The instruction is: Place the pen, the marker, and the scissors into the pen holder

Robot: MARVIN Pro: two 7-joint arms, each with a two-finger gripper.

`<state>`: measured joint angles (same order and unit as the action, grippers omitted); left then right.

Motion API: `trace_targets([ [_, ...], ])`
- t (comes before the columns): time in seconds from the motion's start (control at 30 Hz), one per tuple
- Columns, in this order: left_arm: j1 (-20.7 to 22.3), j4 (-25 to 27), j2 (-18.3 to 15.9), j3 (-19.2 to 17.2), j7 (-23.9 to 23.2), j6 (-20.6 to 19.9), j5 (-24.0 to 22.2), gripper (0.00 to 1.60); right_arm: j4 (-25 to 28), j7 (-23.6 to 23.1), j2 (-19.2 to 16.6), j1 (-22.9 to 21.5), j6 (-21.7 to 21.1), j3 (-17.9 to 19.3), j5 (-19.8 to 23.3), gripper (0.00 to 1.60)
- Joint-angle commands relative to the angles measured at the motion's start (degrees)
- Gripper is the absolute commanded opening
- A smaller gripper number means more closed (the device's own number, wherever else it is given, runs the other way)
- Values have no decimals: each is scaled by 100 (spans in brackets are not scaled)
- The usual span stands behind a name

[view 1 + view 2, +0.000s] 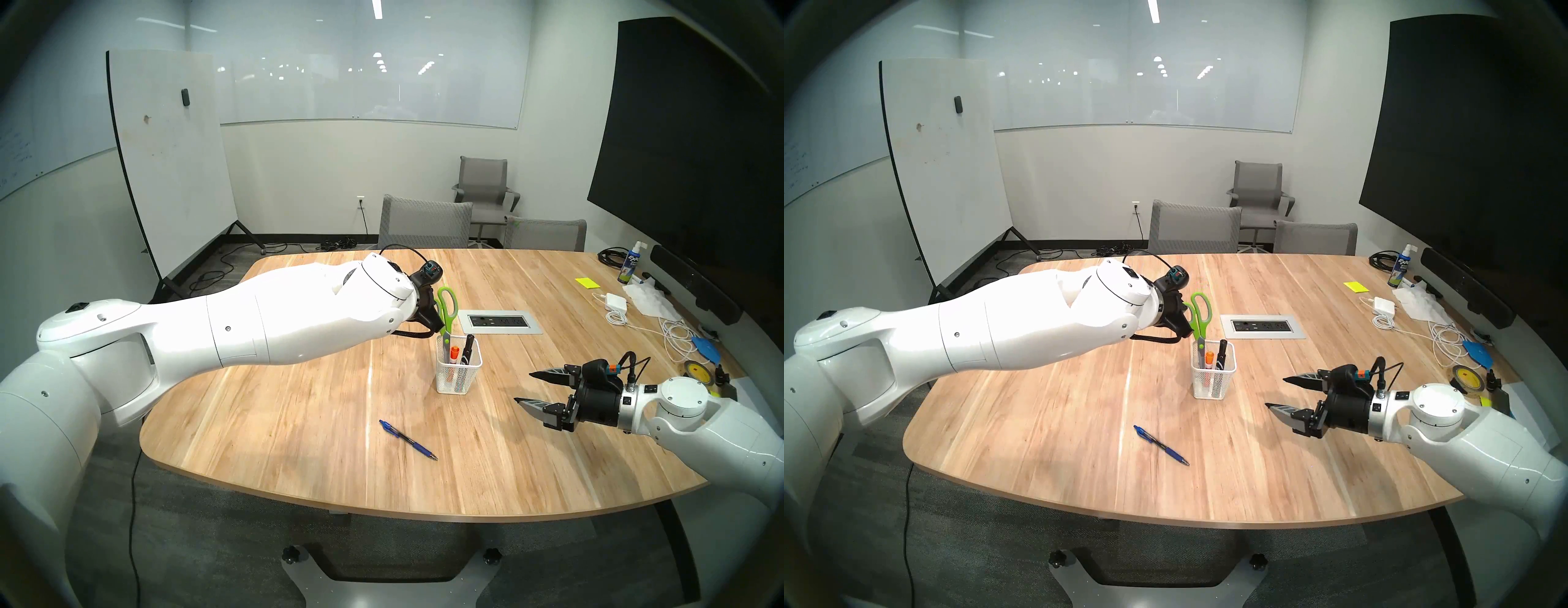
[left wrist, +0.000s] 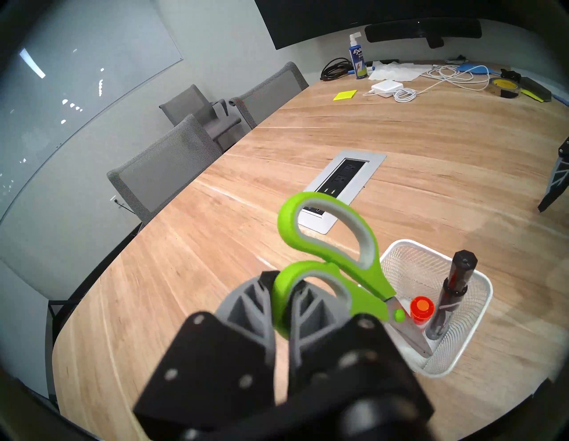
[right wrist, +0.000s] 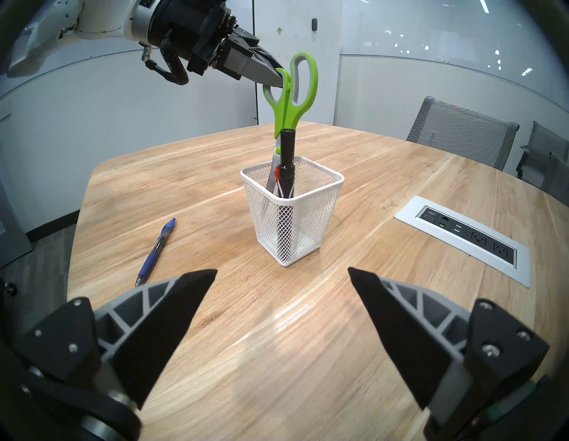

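Observation:
The lime-green and grey scissors (image 2: pixel 326 234) hang upright, blades down inside the white mesh pen holder (image 1: pixel 459 373). My left gripper (image 2: pixel 281 295) is shut on their smaller handle loop, just above and left of the holder. A black marker (image 2: pixel 452 292) and an orange-capped marker (image 2: pixel 421 308) stand in the holder beside the blades. The blue pen (image 1: pixel 408 440) lies flat on the table, in front of the holder near the front edge. My right gripper (image 3: pixel 282 270) hovers open to the holder's right, fingers pointing at it, nothing between them.
A grey power outlet panel (image 1: pixel 499 321) is set into the table just behind the holder. At the far right lie a spray bottle (image 1: pixel 631 265), a charger with cables (image 1: pixel 615 302), yellow sticky notes (image 1: pixel 587 282) and a tape roll (image 1: pixel 698 372). Grey chairs (image 1: pixel 424 225) stand beyond the far edge.

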<state>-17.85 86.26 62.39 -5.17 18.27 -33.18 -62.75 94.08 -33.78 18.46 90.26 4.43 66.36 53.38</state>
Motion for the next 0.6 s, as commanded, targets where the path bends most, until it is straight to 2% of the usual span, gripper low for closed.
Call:
trace_targets([
  [0.0,69,-82,98,-79,-58,109,14,0,36,6,-14,-63,36,72,25,160],
  [0.57,-11,-210,187,-58,-186,160,20,0,36,6,-14,-63,36,72,25,160],
])
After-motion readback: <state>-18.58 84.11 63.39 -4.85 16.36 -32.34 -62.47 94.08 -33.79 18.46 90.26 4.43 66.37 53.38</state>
